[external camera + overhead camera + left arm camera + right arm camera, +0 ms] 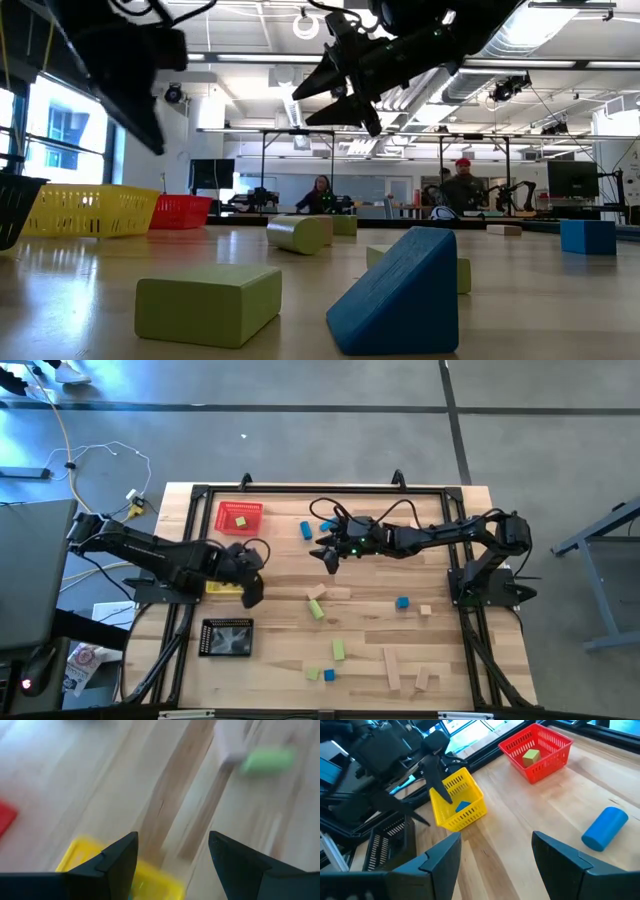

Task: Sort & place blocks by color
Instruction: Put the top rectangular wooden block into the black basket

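The left pincer (250,575) hangs at the left-centre of the high view, just over the yellow tray (222,588), its fingers spread apart with nothing between them. In the right wrist view a blue block (463,807) lies inside that yellow tray (457,805), under the left pincer (436,772). Behind it, toward the top of the high view, stands the red tray (240,517) with a light green block (240,521) in it; the black tray (227,637) sits below the yellow one, near the lower left of the tabletop (370,650).

The right pincer (328,555) hovers above the upper middle of the tabletop, fingers also spread and holding nothing. Just beside it lies a blue cylinder (306,530), seen at the right edge of the right wrist view (605,827).

The remaining blocks are scattered across the centre and lower right of the high view: a tan block (316,592) touching a green bar (316,609), a blue cube (402,602) near a small tan cube (425,610), another green bar (338,649), a green cube (313,674) beside a small blue one (329,675), and two tan bars (392,669) near the bottom edge.

In the low view a green block (208,303) and a blue wedge (395,295) fill the foreground, blocking much of the tabletop behind; two people (322,194) sit far back in the room.
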Robot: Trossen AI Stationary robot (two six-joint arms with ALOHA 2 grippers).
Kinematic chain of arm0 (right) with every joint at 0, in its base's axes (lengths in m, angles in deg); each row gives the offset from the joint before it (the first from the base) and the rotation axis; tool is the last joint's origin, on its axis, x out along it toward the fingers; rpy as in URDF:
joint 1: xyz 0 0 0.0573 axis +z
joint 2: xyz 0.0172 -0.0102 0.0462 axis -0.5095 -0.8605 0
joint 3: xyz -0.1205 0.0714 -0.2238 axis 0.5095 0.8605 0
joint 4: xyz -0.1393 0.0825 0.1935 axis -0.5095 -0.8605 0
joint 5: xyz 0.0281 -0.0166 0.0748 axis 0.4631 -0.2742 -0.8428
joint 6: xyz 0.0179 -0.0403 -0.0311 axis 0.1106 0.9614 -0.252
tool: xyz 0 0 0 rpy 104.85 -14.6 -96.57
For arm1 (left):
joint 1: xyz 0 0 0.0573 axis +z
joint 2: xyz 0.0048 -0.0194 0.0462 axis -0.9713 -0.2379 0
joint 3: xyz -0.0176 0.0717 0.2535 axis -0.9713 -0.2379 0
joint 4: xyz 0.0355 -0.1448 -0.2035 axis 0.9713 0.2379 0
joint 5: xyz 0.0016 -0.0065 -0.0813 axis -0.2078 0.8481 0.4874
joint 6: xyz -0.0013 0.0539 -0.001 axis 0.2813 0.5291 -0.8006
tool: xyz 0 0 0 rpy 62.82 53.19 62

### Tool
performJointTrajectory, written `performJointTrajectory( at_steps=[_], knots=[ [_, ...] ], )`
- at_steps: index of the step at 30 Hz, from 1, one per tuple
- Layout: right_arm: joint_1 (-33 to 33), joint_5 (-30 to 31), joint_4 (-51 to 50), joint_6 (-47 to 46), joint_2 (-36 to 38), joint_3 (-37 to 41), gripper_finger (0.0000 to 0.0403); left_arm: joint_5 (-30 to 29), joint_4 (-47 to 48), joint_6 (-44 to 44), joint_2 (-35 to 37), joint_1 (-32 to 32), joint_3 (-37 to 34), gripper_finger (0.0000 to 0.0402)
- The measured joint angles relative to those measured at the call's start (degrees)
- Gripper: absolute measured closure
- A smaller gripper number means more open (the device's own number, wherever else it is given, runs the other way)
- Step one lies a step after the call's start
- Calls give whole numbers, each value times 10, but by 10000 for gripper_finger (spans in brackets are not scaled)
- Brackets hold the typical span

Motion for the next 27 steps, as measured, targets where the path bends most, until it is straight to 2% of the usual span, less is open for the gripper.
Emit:
performJointTrajectory(
  at_steps=[6, 10, 17, 27],
  knots=[
    [-4, 0, 35, -3, 0, 0, 174, -2, -116, 10, 0, 11, 0, 172],
    [-13, 0, 70, 5, 0, 0, 174, -10, -169, 44, -4, 11, 0, 172],
    [-32, 0, 76, 6, 0, 0, 174, -21, -258, 96, -11, 16, 0, 172],
    [-64, -16, 90, 6, 0, -3, 174, -21, -237, 122, -23, 52, 56, 172]
  ],
)
